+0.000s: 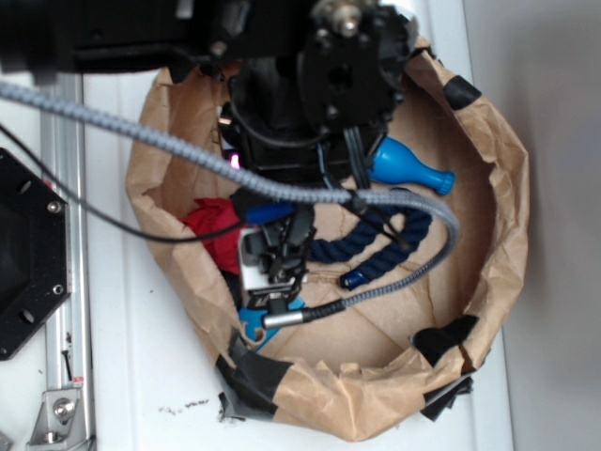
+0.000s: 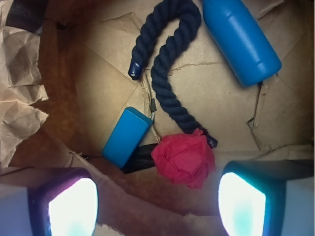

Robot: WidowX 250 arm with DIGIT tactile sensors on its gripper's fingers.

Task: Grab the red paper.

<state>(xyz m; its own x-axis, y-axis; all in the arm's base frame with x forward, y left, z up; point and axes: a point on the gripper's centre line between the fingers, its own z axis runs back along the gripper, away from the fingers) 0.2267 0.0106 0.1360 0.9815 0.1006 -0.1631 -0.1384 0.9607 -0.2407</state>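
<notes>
A WidowX arm hangs over a kraft-paper-lined basin on a white bench. In the wrist view, the gripper has its jaws spread wide and empty, its two fingers at the bottom corners of the picture. The crumpled red paper lies on the brown lining between and just above them, untouched. A dark blue rope curls down to touch the wad; a blue block sits just beside it, and a blue bottle lies well apart.
</notes>
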